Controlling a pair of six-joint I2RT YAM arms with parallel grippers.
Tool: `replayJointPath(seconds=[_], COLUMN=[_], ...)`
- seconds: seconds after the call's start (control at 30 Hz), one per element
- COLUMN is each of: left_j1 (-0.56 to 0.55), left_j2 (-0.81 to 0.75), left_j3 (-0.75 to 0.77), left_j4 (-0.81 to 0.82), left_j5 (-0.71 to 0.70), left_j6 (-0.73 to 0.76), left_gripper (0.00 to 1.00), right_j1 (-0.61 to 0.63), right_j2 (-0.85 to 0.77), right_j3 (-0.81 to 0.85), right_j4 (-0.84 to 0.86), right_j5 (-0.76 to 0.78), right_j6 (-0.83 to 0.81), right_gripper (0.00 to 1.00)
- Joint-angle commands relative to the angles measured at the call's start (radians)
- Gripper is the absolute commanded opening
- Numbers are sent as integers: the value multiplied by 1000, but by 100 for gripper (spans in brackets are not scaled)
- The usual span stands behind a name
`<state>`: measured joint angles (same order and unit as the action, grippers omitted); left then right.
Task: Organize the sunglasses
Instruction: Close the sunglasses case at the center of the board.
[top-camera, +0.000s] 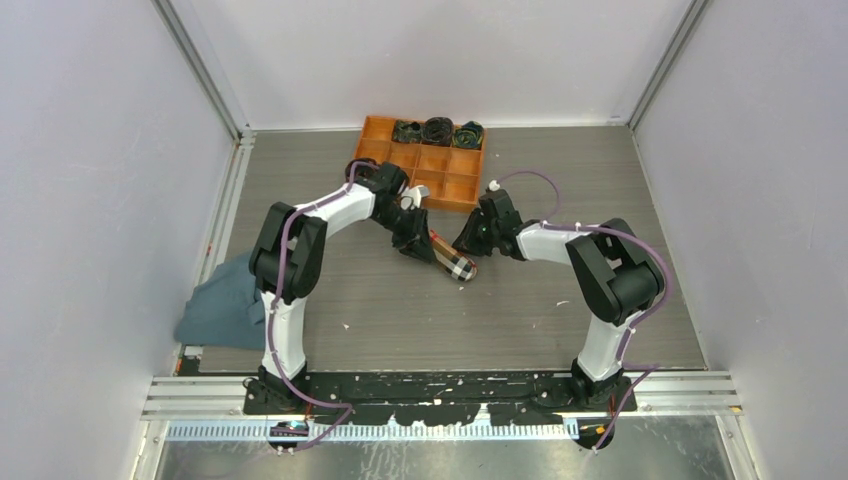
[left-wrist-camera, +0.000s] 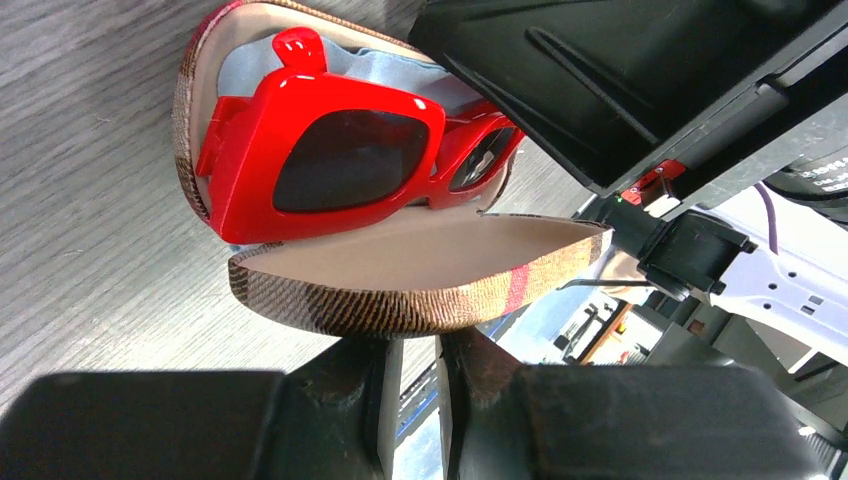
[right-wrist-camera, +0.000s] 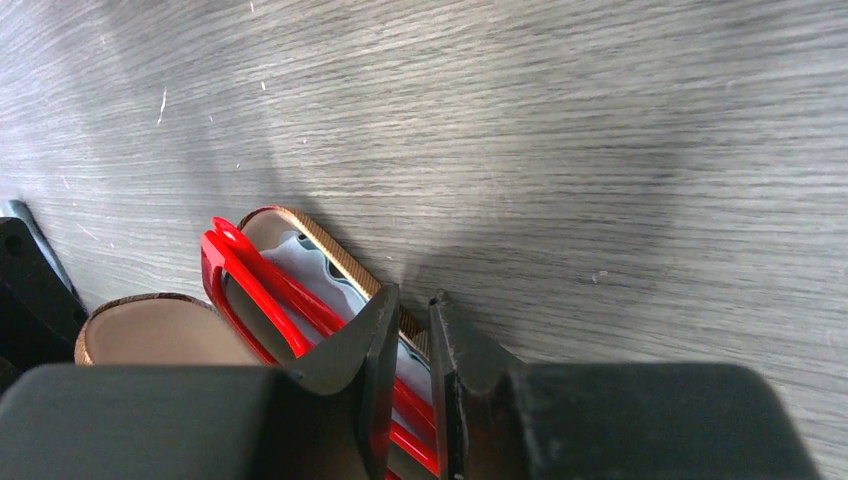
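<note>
On wood-grain table (top-camera: 400, 310) between walls (top-camera: 440, 60): sunglasses (left-wrist-camera: 340, 160).

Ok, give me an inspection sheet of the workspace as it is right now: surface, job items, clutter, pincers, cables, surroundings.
Surface: grey wood-grain table, a few white specks.
Job's things: red sunglasses folded, lying in the open plaid case on a light blue cloth; lid half raised.
Clutter: orange tray at the back, dark items in its far row; teal cloth at the table's left edge.
Grippers: left pincer fingers nearly together at the lid's outer edge, grip unclear; right pincer nearly shut over the case's rim, seemingly pinching it.
Cables: purple cables run along both arms.
Surroundings: pale walls on three sides.
</note>
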<state>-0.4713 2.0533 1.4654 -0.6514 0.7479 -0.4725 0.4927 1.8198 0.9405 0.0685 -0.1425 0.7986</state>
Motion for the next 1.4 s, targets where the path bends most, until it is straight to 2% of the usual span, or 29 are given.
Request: replayJointPath(seconds=[0.0,0.33,0.9,1.37], left_j1=[-15,-13,-14,-15], left_j2=[20,-31,-123,-174], left_j3=[57,39,-44,-91], left_j4=[67,61,78,24], left_j5=[-26,-29,22,-16], left_j6=[5,9,7,37], left_gripper=[20,19,19,21], right_j1=[68,68,71,72], right_j2=[0,-54,-27,-60], right_j3=[-37,-96,-92,-87], right_j4=[7,17,37,16], right_j5=[-117,-108,-109,-97], right_j6=[37,56,80,78], right_gripper=[24,24,24,24])
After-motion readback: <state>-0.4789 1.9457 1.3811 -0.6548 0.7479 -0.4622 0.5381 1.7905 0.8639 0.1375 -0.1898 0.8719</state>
